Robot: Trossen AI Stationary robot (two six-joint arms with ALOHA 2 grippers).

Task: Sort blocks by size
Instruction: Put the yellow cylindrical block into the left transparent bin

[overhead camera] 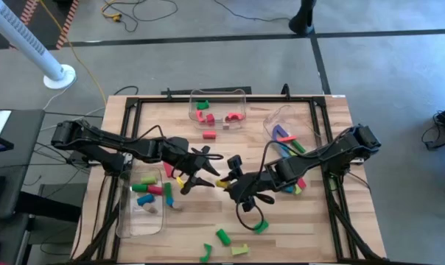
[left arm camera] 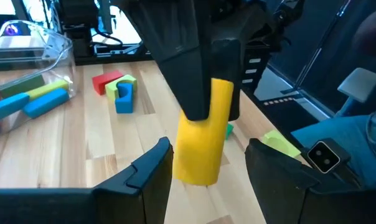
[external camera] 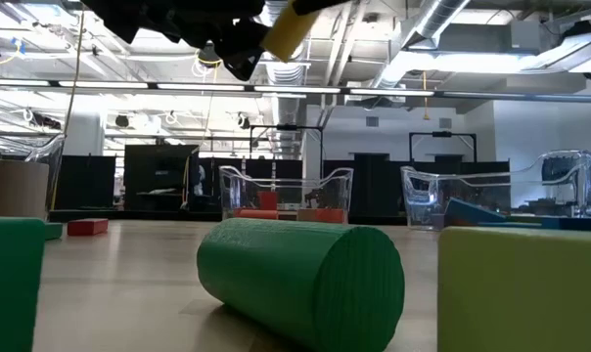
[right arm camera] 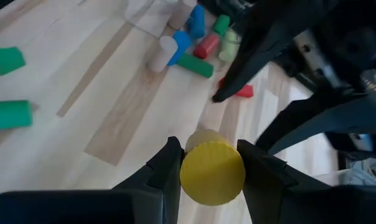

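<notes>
At the centre of the high view the two arms meet over the counter (overhead camera: 208, 213), and a yellow cylinder (right arm camera: 211, 171) hangs between them. The right gripper (right arm camera: 206, 163) is clamped on it, one finger on each side of its round end face, so the long axis of the cylinder runs straight out from that gripper toward the left arm. The left gripper (left arm camera: 206, 165) stands with its fingers part open on either side of the cylinder's far end, not touching it as far as I can judge (this looks like a hand-over in mid-air). The coming move turns on that alignment: the left fingers must move forward over the cylinder, then close across it, and the right gripper is the nearer. Around them, a clear bin (overhead camera: 141, 221) at lower left of the high view holds blue, green and red blocks, a second bin (overhead camera: 241, 94) at top centre holds red and green pieces, and a third lies at upper right. Loose green blocks (overhead camera: 222, 236) rest near the lower edge, well below the held cylinder. Only the cylinder stands between the grippers.
</notes>
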